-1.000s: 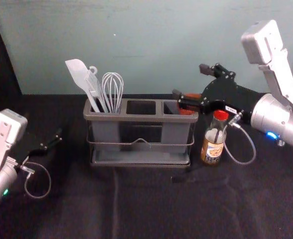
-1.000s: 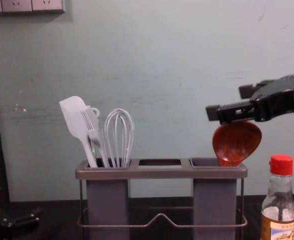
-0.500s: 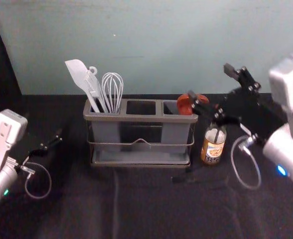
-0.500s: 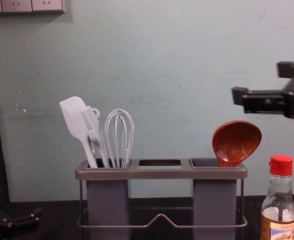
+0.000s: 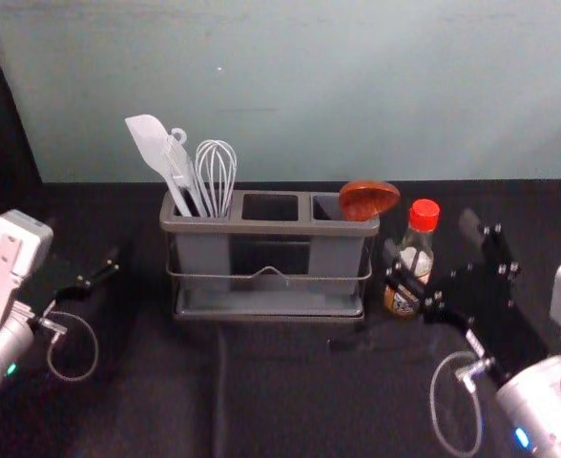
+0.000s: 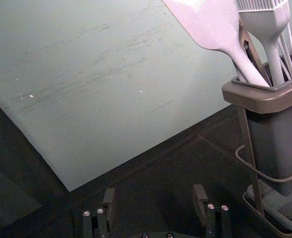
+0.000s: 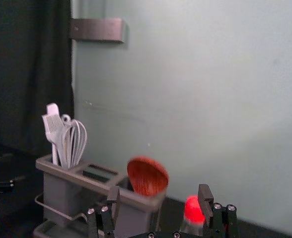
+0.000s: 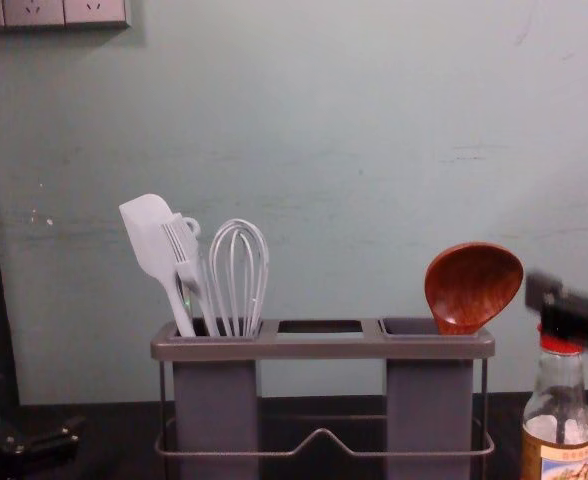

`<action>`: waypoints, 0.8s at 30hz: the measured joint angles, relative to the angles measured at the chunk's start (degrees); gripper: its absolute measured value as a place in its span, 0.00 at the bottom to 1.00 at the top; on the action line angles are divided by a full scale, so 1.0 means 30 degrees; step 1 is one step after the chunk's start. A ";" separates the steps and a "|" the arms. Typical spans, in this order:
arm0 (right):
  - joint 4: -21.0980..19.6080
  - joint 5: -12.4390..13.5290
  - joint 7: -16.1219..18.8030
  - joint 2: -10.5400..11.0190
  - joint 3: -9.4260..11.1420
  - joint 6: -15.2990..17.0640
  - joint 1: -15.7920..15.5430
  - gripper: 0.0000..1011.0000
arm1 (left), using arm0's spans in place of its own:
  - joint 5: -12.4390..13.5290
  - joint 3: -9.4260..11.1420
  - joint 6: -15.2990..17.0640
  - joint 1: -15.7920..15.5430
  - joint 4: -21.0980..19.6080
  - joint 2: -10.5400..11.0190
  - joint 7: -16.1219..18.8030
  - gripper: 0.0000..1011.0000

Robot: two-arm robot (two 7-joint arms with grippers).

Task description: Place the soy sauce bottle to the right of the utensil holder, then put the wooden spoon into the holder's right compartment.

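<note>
So the wooden spoon (image 8: 472,290) is sitting bowl-up in the right compartment of the utensil holder (image 8: 322,346), leaning a bit right. The holder's grey-brown, upright, with a wire rail across the front. The soy sauce bottle (image 8: 559,434), clear glass, red cap, brown sauce, picture label, stands upright just beside its right end.

From here, the utensil holder (image 8: 324,346) looks like smooth, matt plastic, with thin metal wire (image 8: 321,434) across its front. At its right end, the spoon (image 8: 473,285) is glossy, grained wood. To its right, the bottle (image 8: 558,398) is shiny clear glass, its cap (image 5: 424,214) smooth plastic. Beneath it lies matt, creased cloth (image 5: 261,401); behind it, the wall (image 8: 324,150) is matt and scuffed.
</note>
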 joint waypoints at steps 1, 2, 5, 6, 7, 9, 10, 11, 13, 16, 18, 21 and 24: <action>0.0084 0.0053 -0.0068 -0.0146 -0.0005 -0.0068 -0.0135 0.99 | 0.0000 0.0000 0.0000 0.0000 0.0000 0.0000 0.0000 1.00; 0.0189 0.0131 -0.0159 -0.0323 -0.0010 -0.0113 -0.0272 0.99 | -0.0001 0.0000 0.0000 0.0000 0.0000 0.0000 -0.0001 1.00; 0.0649 0.0655 -0.0350 -0.1086 -0.0016 -0.0275 -0.0808 0.99 | 0.0000 0.0000 0.0000 -0.0001 0.0000 0.0000 -0.0001 1.00; 0.0719 0.0760 -0.0373 -0.1225 -0.0016 -0.0274 -0.0893 0.99 | -0.0001 0.0001 0.0000 0.0000 0.0000 -0.0001 -0.0001 1.00; 0.0786 0.0899 -0.0382 -0.1364 -0.0009 -0.0271 -0.0975 0.99 | -0.0001 -0.0001 0.0000 0.0000 0.0000 -0.0001 -0.0001 1.00; 0.0976 0.1283 -0.0439 -0.1761 0.0044 -0.0166 -0.1205 0.99 | -0.0001 -0.0001 0.0000 0.0000 0.0000 0.0000 -0.0001 1.00; 0.1035 0.1376 -0.0456 -0.1877 0.0070 -0.0096 -0.1275 0.99 | -0.0001 0.0000 0.0001 0.0000 0.0000 -0.0001 -0.0001 1.00; 0.1071 0.1477 -0.0457 -0.1944 0.0091 -0.0029 -0.1315 0.99 | -0.0001 0.0000 0.0000 0.0000 0.0001 -0.0001 -0.0001 1.00; 0.1245 0.1815 -0.0434 -0.2208 0.0183 0.0219 -0.1423 0.99 | -0.0001 -0.0001 0.0001 0.0000 0.0000 0.0000 -0.0001 1.00; 0.1430 0.2144 -0.0356 -0.2502 0.0324 0.0561 -0.1484 0.99 | 0.0000 0.0000 0.0001 0.0000 0.0000 0.0000 -0.0001 1.00; 0.1497 0.2244 -0.0315 -0.2633 0.0391 0.0706 -0.1513 0.99 | -0.0001 -0.0001 0.0001 0.0000 0.0000 0.0000 -0.0001 1.00; 0.1636 0.2420 -0.0225 -0.2908 0.0582 0.1002 -0.1553 0.99 | -0.0001 0.0000 0.0001 0.0000 0.0000 0.0000 -0.0001 1.00; 0.1676 0.2569 -0.0118 -0.3047 0.0707 0.1153 -0.1588 0.99 | -0.0001 0.0000 0.0001 -0.0001 0.0000 0.0000 -0.0001 1.00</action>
